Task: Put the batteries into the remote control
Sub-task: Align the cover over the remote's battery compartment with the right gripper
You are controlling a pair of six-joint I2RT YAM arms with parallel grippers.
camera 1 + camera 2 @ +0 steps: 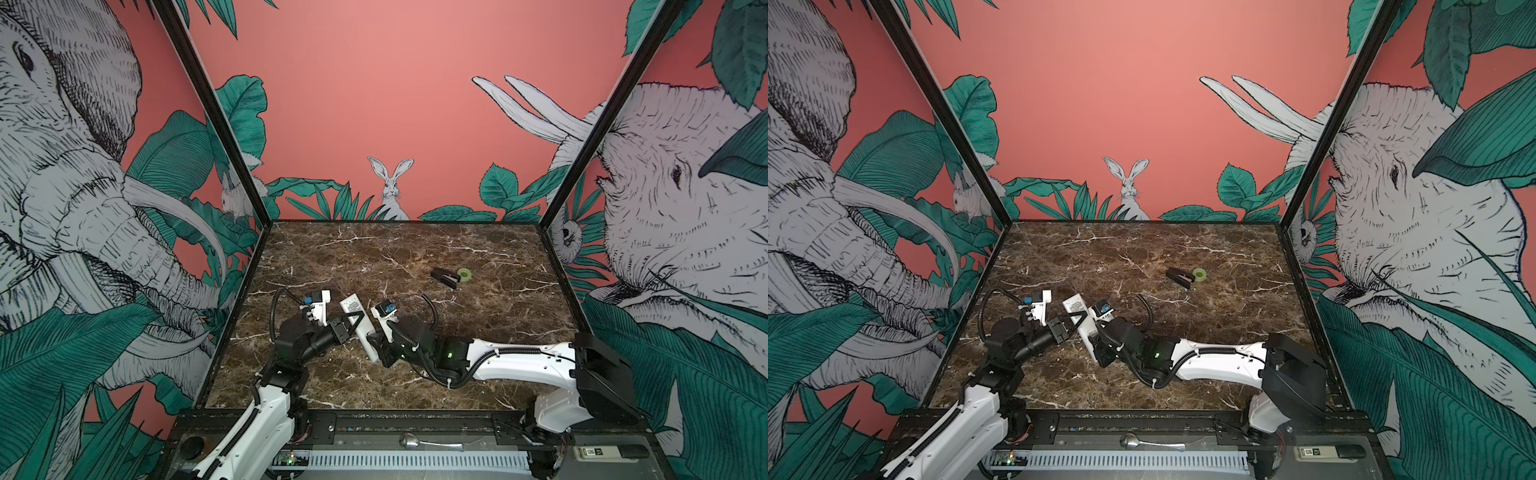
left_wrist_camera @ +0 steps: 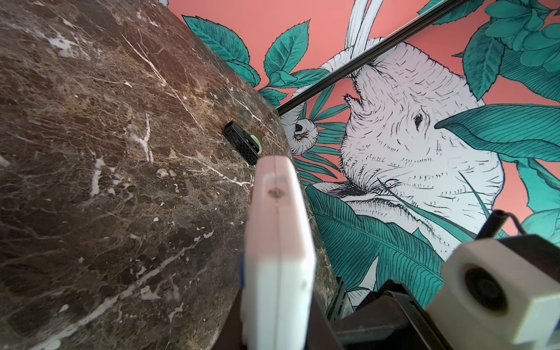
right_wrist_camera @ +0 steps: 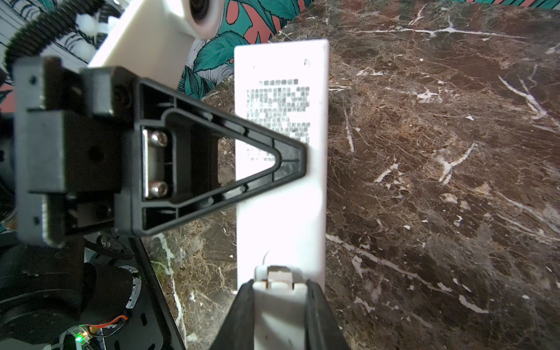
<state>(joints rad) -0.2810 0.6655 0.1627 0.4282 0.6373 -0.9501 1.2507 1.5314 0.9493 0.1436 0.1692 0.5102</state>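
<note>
one remote control [image 3: 281, 218], near end sticking out past right end effector [image 3: 278, 286]

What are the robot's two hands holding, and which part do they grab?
Both hold the remote control. The right end effector pinches its battery cover; the left end effector clamps its middle, front and back.

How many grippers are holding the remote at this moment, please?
2. The left gripper is clamped across the middle of the remote, with one finger over its printed back. The right gripper clamps the remote's battery cover.
</note>
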